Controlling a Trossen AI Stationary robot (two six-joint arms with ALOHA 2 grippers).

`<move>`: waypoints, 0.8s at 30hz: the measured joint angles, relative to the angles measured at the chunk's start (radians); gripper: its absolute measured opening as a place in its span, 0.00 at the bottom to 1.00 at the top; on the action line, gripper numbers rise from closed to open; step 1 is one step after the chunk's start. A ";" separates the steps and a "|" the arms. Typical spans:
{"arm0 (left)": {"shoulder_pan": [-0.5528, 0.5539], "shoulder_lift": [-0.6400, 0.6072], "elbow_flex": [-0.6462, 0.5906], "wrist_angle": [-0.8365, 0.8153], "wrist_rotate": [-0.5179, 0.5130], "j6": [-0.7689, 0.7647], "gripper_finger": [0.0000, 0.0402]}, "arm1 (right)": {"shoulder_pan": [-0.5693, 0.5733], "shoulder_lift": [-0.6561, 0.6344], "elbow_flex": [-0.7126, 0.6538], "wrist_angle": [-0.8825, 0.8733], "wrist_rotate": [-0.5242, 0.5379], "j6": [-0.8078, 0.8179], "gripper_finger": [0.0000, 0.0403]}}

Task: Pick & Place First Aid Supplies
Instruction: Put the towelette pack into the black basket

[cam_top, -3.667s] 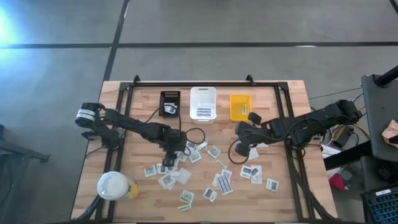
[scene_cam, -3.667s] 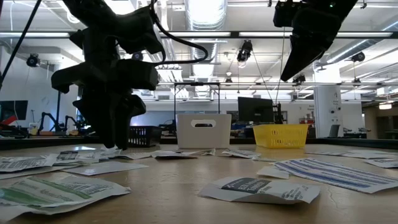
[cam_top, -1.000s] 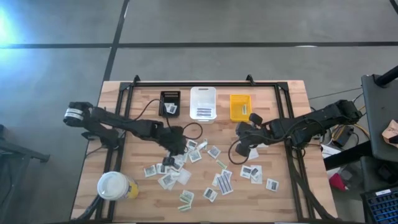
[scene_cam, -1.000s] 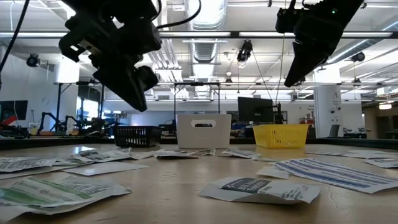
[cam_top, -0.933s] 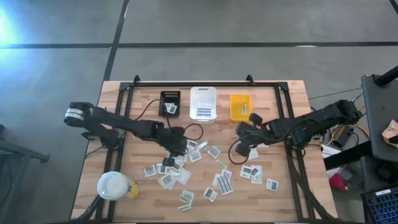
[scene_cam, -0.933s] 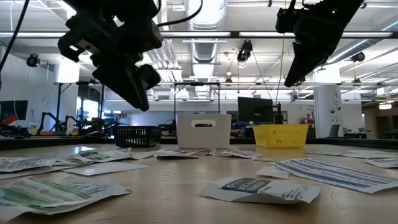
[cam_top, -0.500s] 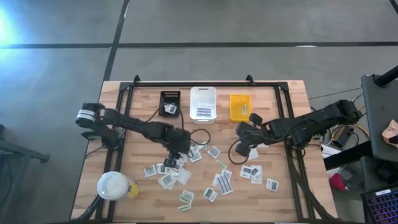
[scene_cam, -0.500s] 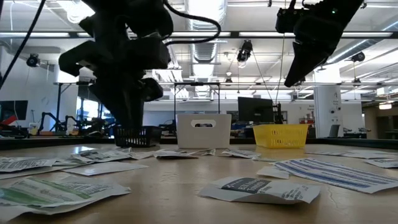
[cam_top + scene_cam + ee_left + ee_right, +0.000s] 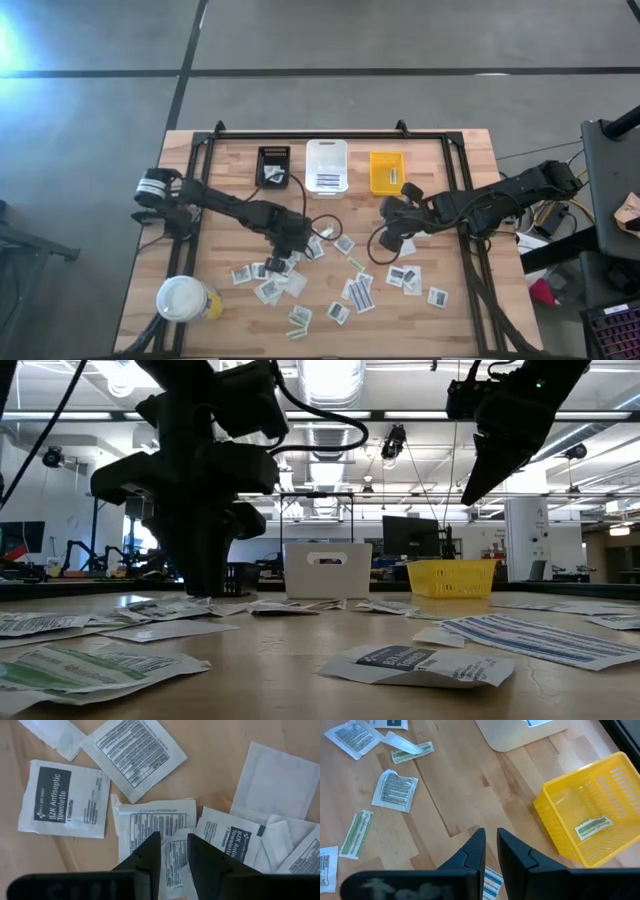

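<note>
One wooden table (image 9: 470,150) carries everything. The left arm reaches to its middle and the right arm waits near the yellow bin (image 9: 386,172). A white-lidded cup (image 9: 182,298) stands at the near left corner. A black bin (image 9: 273,165) and a white bin (image 9: 326,165) line the far edge beside the yellow one.

The first aid packets (image 9: 355,285) lie scattered across the table's middle, many of them overlapping.

The left gripper (image 9: 173,851) is down on the heap. Its fingers are parted only a little, astride one printed white packet (image 9: 155,822), with no firm hold to be seen. The right gripper (image 9: 491,840) hangs above bare wood, its fingers a narrow slit apart and holding nothing.

The likely trouble is in the overlap. That packet lies touching its neighbours, so a pinch could lift two at once, or only crease the paper and slide off. A stray second packet might then land in the wrong bin.
</note>
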 joint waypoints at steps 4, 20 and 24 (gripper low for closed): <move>0.000 0.005 0.000 -0.001 -0.001 0.000 0.22 | 0.000 0.000 -0.001 0.000 0.000 0.000 0.11; -0.002 0.017 -0.011 -0.009 -0.021 0.021 0.21 | 0.000 0.000 -0.001 0.000 0.000 0.000 0.11; -0.002 0.017 -0.014 -0.018 -0.002 0.021 0.19 | 0.000 0.000 -0.001 0.000 0.000 0.000 0.11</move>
